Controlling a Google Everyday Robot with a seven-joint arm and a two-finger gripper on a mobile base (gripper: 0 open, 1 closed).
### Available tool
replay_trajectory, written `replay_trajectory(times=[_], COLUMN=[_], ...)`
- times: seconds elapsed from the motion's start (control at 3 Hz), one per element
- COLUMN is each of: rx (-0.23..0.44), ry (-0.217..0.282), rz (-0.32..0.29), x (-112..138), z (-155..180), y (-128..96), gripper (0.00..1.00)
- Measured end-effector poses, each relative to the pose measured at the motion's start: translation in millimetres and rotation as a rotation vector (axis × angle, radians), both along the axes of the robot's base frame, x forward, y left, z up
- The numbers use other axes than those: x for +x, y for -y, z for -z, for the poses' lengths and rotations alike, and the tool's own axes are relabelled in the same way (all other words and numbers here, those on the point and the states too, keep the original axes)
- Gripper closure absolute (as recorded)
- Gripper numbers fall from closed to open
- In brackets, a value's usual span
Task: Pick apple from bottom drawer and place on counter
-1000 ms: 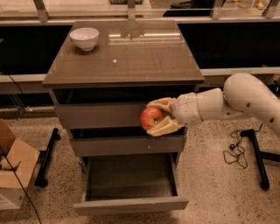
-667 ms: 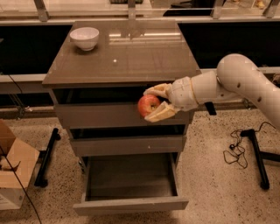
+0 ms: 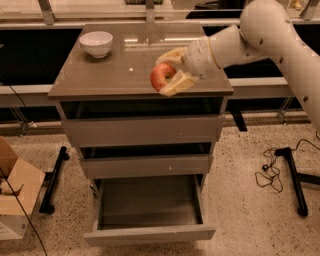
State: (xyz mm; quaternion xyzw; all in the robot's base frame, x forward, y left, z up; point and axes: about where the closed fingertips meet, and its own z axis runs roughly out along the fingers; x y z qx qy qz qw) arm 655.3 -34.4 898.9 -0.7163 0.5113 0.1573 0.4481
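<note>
My gripper (image 3: 167,72) is shut on the apple (image 3: 161,76), a small red apple with a yellowish patch, and holds it just above the front part of the counter (image 3: 100,80), right of the middle. The white arm reaches in from the upper right. The bottom drawer (image 3: 149,234) stands pulled open below, with nothing showing on its flat grey floor. The two drawers above it are pushed in.
A white bowl (image 3: 96,43) stands at the counter's back left. A cardboard box (image 3: 15,195) sits on the floor at the left. Black stand legs (image 3: 52,182) and a cable (image 3: 272,172) lie on the floor beside the cabinet. A pale ledge with metal posts (image 3: 47,12) runs behind.
The gripper has lifted the apple from in front of the top drawer up to above the counter's front part. The arm has swung up and back.
</note>
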Motion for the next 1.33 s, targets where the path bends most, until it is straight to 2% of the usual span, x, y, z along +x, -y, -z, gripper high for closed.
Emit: replay_trajectory(times=[0.33, 0.67, 1.0, 1.33], rx=[0.015, 0.040, 0.050, 0.047], ry=[0.058, 0.046, -0.029, -0.087], rz=[0.022, 0.060, 0.142, 0.199], x=[46.6, 84.0, 129.1, 150.7], z=[-47.4, -58.5, -37.5, -15.9], y=[-14.0, -23.2, -25.4, -21.7], gripper=[1.00, 1.00, 1.00, 1.00])
